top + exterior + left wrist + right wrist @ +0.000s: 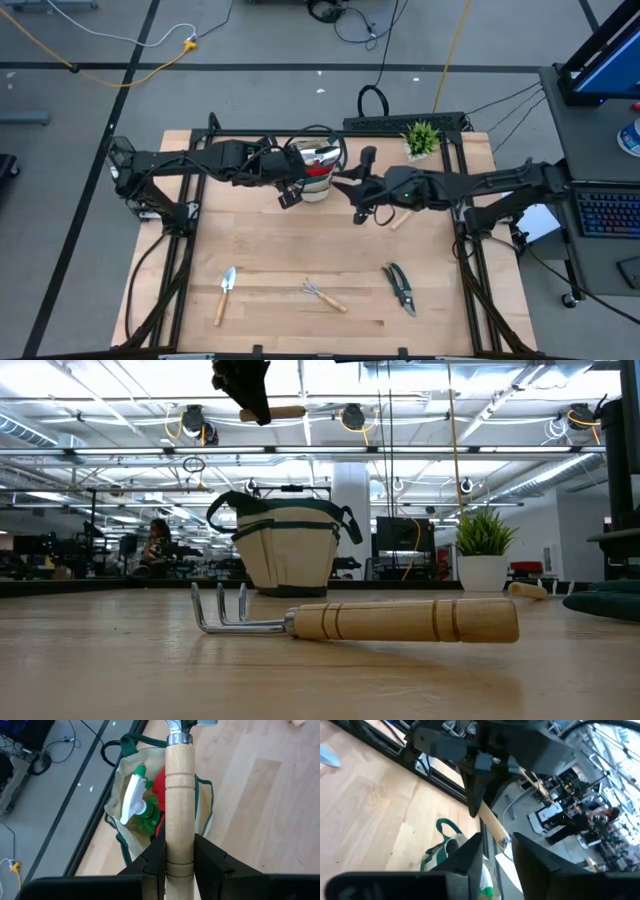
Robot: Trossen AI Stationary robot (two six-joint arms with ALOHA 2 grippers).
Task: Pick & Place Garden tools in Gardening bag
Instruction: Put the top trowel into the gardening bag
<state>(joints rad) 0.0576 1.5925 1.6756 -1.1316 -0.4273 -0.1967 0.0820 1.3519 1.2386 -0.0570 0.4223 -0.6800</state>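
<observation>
My left gripper (293, 176) (180, 857) is shut on the wooden handle of a silver-necked hand tool (179, 780), held above the beige, green-trimmed gardening bag (315, 188) (290, 550). In the bag lie a green spray bottle (142, 812) and a red glove (159, 787). My right gripper (356, 193) (497, 852) is open and empty just right of the bag. A trowel (225, 293), a rake (322, 295) (360, 620) and pruning shears (400, 288) lie flat on the near part of the table. My left gripper pinches the tool's wooden handle near its free end (179, 845) between its two fingers. The handle runs crosswise to the fingers, with the metal neck (179, 737) beyond them. In the low view the handle (285, 412) sticks out level, well clear of the bag.
A small spiky potted plant (421, 138) (483, 550) stands at the back right. Another wooden handle (401, 219) lies on the table beneath my right arm. The wooden tabletop (300, 250) lies bare between the bag and the near row of tools.
</observation>
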